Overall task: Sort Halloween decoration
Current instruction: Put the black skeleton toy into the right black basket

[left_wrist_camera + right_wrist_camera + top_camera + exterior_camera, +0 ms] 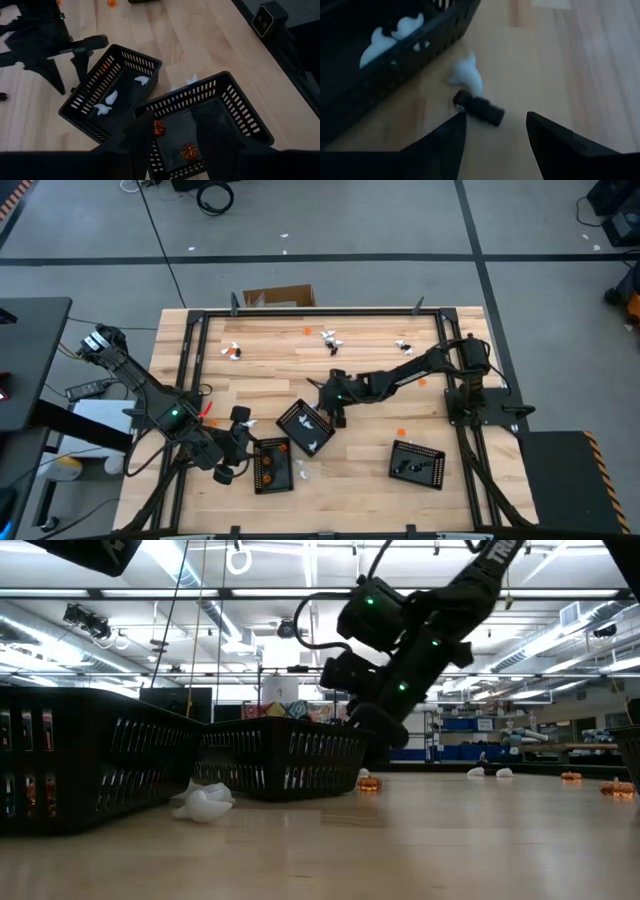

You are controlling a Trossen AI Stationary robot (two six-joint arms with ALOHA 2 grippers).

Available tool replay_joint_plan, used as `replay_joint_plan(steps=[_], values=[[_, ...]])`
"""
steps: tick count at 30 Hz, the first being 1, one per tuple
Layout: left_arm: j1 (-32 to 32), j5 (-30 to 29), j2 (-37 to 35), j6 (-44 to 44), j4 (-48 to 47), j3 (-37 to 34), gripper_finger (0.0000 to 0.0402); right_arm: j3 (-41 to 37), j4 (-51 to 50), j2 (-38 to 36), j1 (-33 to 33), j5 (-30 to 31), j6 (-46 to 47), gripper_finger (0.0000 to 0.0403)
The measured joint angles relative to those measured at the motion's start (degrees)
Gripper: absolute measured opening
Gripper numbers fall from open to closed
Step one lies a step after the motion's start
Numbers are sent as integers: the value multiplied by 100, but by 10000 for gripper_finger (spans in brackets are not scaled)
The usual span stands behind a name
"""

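The right gripper (494,131) hangs low over the wooden table (370,365), jaws spread with nothing between them. Just ahead of the fingertips lies a white piece (468,73) touching a small dark cylinder (479,107) — what the cylinder is cannot be made out. Beside them, off one jaw, stands the middle tray (304,427) with white pieces (390,34) inside; its wall cuts off most of its contents in the right wrist view.

The left gripper (172,137) sits above the far left corner of the left tray (272,464), jaws apart and empty; two orange pieces (189,150) lie on the tray floor between and below the fingers, partly hidden by them. A white piece (192,79) shows just past that tray's right wall.

A third tray (417,462) stands well apart to the right, holding something dark that is too small to identify. More orange, white and black pieces (330,340) are scattered along the table's far side — individual shapes there are unclear.
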Motion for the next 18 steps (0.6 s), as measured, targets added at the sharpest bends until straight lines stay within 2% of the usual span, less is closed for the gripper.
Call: replay_joint_plan(steps=[4,7,18], values=[[0,0,0,-6,-5,2,155,-9,-33,-41,-164,-246,-29,213],[0,0,0,-6,-3,0,155,-13,116,-45,-253,-675,-314,213],[0,0,0,-14,-5,2,155,-11,577,102,-376,-1250,-888,213]])
